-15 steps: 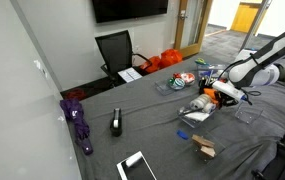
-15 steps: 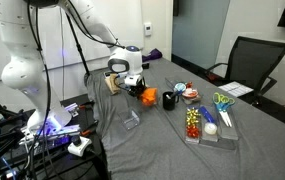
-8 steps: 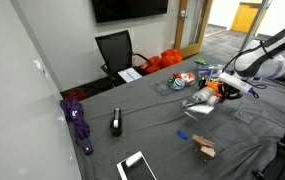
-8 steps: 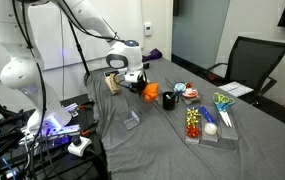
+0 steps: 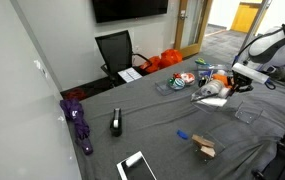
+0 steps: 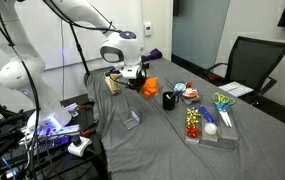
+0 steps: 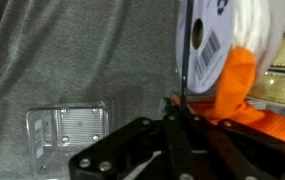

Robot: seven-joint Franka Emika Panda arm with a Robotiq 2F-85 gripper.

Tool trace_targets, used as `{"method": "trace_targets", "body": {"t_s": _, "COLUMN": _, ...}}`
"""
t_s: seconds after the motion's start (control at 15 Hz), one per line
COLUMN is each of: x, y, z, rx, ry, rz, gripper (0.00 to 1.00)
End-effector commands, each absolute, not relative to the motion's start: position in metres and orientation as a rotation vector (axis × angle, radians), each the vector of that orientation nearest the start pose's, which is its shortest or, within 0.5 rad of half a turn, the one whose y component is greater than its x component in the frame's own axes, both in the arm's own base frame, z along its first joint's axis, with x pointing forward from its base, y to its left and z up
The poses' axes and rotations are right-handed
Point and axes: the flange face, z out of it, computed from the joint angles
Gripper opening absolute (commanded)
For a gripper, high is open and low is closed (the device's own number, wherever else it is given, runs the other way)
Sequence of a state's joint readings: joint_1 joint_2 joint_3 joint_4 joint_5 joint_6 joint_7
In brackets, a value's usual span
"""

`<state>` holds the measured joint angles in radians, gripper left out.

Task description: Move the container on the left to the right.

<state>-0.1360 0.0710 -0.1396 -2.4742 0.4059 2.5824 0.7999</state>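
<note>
The container, shallow clear plastic with orange items and a dark-and-white spool inside, hangs tilted above the grey cloth in both exterior views (image 5: 210, 92) (image 6: 149, 88). My gripper (image 5: 229, 84) (image 6: 132, 78) is shut on its rim and holds it off the table. In the wrist view the container (image 7: 237, 85) fills the upper right, and my dark fingers (image 7: 174, 110) close on its thin clear edge. The container's far side is hidden behind the spool.
A plain clear plastic box (image 7: 67, 135) (image 6: 132, 120) lies on the cloth below the gripper. A dark cup (image 6: 169, 99), a clear tray of coloured items (image 6: 207, 125) and scissors (image 6: 222, 100) stand nearby. A black chair (image 5: 115, 50), a purple item (image 5: 79, 122) and a tablet (image 5: 137, 165) lie further off.
The gripper has risen and carried the container up off the cloth and sideways, away from the dark cup. The container now hangs tilted in the air.
</note>
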Motion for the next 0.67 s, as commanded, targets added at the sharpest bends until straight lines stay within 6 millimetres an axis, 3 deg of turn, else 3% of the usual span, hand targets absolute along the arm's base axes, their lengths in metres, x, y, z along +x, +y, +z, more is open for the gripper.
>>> {"method": "trace_targets", "body": {"t_s": 0.0, "x": 0.444, "y": -0.163, "z": 0.299, "rx": -2.197, "ry": 1.853, "rz": 0.005, "gripper": 0.01}}
{"method": "trace_targets", "body": {"t_s": 0.6, "x": 0.432, "y": -0.243, "z": 0.313, "rx": -2.222, "ry": 1.857, "rz": -0.017, "gripper": 0.01}}
